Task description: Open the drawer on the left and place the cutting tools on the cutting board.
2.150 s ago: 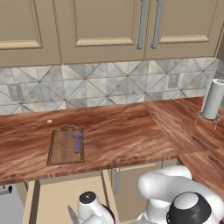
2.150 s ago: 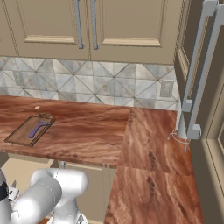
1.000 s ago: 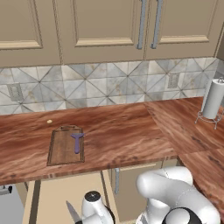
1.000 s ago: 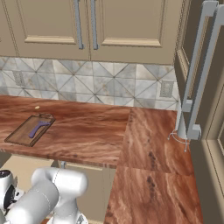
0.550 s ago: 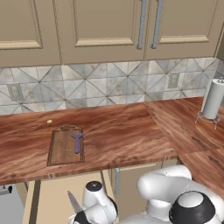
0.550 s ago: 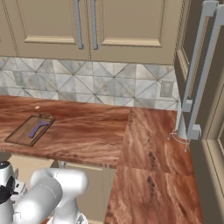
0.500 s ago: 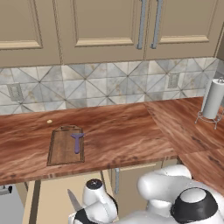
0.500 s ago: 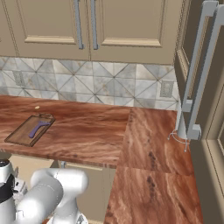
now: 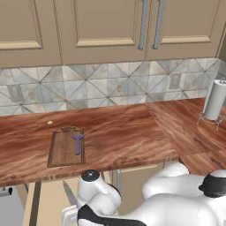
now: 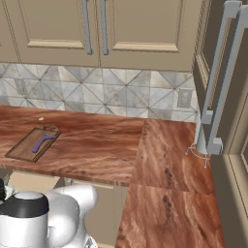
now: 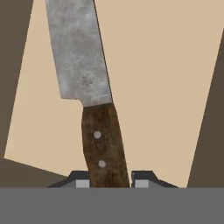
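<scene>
My gripper [image 11: 111, 180] is shut on the dark wooden handle of the knife [image 11: 81, 57], whose grey blade points away from the hand over the beige inside of the open drawer [image 11: 166, 87]. From the left base view the knife blade [image 9: 68, 193] sticks up from the gripper [image 9: 73, 211], just below the counter's front edge and above the drawer [image 9: 46, 198]. The dark-brown cutting board [image 9: 66, 147] lies on the counter straight behind, with the purple peeler [image 9: 78, 142] on it. The right base view has the board [image 10: 29, 145] and peeler [image 10: 40, 141] at the far left.
The wooden counter [image 9: 132, 132] wraps around to the right in an L. A paper towel holder [image 9: 215, 102] stands at the right. A small yellowish crumb [image 9: 50, 122] lies behind the board. Upper cabinets [image 9: 110, 26] hang above the tiled backsplash.
The hand has risen out of the drawer with the knife in it; the blade now stands higher, close under the counter's edge. Board and peeler have not moved.
</scene>
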